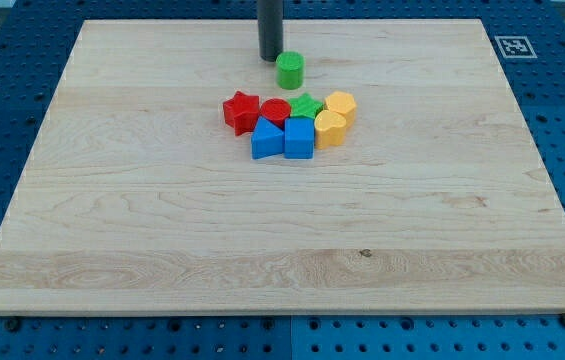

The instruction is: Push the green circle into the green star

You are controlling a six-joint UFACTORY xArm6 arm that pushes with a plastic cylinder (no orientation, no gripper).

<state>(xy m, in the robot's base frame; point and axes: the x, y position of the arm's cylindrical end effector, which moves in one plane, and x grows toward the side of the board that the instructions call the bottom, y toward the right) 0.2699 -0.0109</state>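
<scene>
Near the view's top, my tip [270,57] (no jaws visible) sits just beside green circle [290,70], above green star [306,105].

Only a straight dark grey rod [270,30] shows of the arm: smooth, round, plain, without markings, cables or screws. Its tip [270,58] is cut flat and blunt.

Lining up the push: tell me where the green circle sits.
The green circle sits near the view's top centre, just right of my tip and apart from the cluster, with the green star below it.
</scene>
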